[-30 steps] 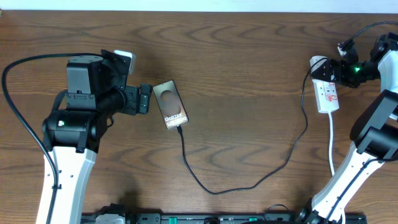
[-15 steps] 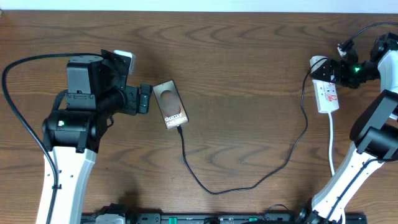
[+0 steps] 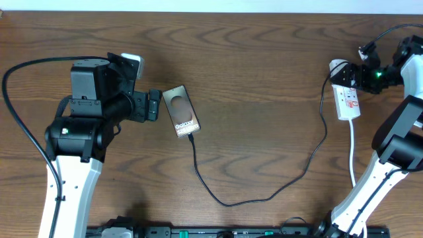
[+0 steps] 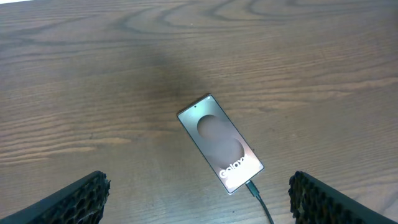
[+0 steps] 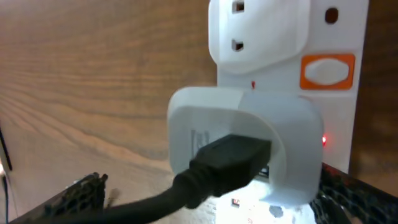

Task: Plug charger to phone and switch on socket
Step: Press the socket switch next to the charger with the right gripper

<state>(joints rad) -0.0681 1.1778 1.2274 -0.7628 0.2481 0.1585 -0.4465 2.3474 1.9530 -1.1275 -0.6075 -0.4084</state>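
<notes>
The phone point(image 3: 181, 111) lies flat on the table, face up, and also shows in the left wrist view point(image 4: 221, 144). The charger cable point(image 3: 264, 195) has its plug tip point(image 4: 252, 188) in the phone's near end and loops right to a white adapter point(image 5: 249, 137) in the socket point(image 3: 346, 96). A small red light point(image 5: 324, 140) glows on the socket beside the adapter. My left gripper point(image 3: 153, 105) is open and empty, just left of the phone. My right gripper point(image 3: 353, 78) is open over the socket's far end, its fingers either side of the adapter point(image 5: 214, 202).
The socket's white lead point(image 3: 351, 155) runs down towards the front edge by the right arm's base. An orange switch point(image 5: 328, 68) sits on the socket beyond the adapter. A thick black arm cable point(image 3: 20, 125) arcs at the far left.
</notes>
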